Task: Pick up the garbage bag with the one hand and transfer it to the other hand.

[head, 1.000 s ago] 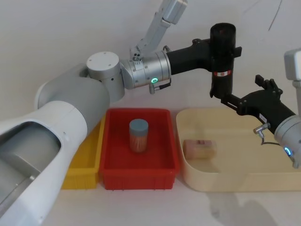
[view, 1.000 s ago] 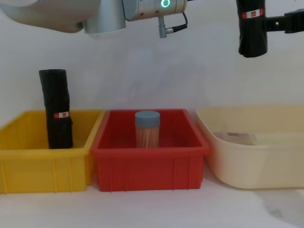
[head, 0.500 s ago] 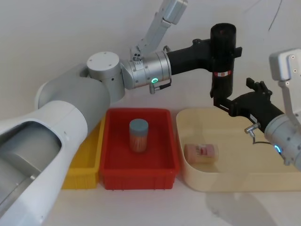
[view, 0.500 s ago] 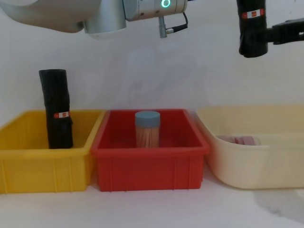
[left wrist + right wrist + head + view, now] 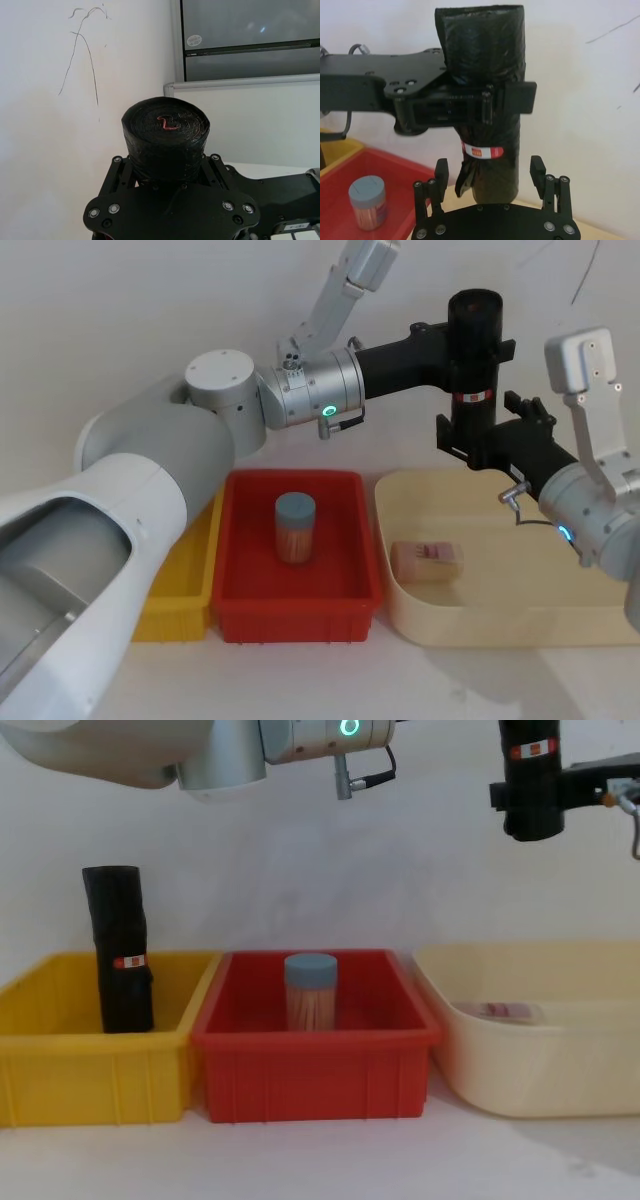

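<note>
- Your left gripper clamps the garbage bag upright, high above the cream tray.
- Your right gripper, fingers spread, brackets its lower end.

- white wall behind table, thin scribble marks on it
- grey window panel right of marks, white ledge below

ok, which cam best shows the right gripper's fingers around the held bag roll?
Right wrist view: both open fingers flank the bag roll below the left gripper. Head view shows it side-on; chest view catches its tip.
</note>
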Controlling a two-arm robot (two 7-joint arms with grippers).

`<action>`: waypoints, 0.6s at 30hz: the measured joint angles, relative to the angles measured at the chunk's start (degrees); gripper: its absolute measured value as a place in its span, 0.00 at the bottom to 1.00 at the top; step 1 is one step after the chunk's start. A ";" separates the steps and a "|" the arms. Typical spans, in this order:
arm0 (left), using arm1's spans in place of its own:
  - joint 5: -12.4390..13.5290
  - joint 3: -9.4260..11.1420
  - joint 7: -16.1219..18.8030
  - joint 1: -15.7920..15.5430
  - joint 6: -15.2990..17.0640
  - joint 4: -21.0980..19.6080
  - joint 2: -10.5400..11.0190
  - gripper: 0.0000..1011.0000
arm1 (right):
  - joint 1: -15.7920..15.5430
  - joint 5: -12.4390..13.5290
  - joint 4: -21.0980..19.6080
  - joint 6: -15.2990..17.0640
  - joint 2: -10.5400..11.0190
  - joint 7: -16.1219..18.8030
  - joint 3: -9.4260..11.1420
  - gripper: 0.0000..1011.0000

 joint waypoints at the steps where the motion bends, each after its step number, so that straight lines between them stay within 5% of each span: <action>1: 0.00 0.00 0.00 0.00 0.00 0.01 0.00 0.45 | 0.46 -0.13 0.53 -0.21 -0.24 0.04 -0.09 0.99; 9: 0.01 0.00 0.00 0.00 0.00 0.02 -0.01 0.45 | 1.94 -0.51 2.38 -0.92 -1.08 0.14 -0.35 0.94; 18: 0.00 0.00 0.00 0.00 0.01 0.02 -0.01 0.45 | 2.90 -0.72 3.52 -1.35 -1.60 0.19 -0.50 0.68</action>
